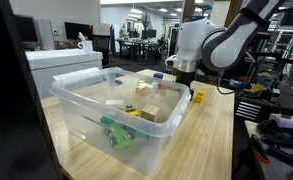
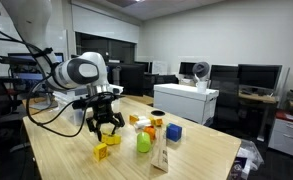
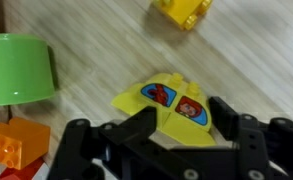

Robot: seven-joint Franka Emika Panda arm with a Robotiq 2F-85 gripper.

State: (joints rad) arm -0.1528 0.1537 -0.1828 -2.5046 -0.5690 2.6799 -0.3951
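A: Entry one, the gripper point(image 3: 181, 128)?

B: Black, two-fingered; low over the wooden table point(image 3: 96, 45); jaws part-way apart, one finger on each side of the yellow roof piece point(image 3: 171, 100); whether the pads press on it, I cannot tell.

A: Entry two, the piece?

B: Yellow, sloped, two small printed pictures on its face; lying flat on the table, directly beneath the gripper; in an exterior view point(image 2: 104, 151) it sits at the edge of a cluster of toys.

A: Neighbours?

B: Green cylinder point(image 3: 16, 68), near but apart; orange brick point(image 3: 14, 145), just beside the cylinder, apart from the fingers; small yellow brick point(image 3: 181, 12), close by on the far side; clear plastic bin point(image 1: 86, 100), holding more blocks, apart from the gripper.

A: Handling note?

B: Judgement only; the sloped faces look likely to slip, so a grip would sit best low, on the straight side walls; fingers square to the piece and centred on it; a gentle squeeze, lest it squirt out; the finger nearer the orange brick kept clear of it; any lift straight up.
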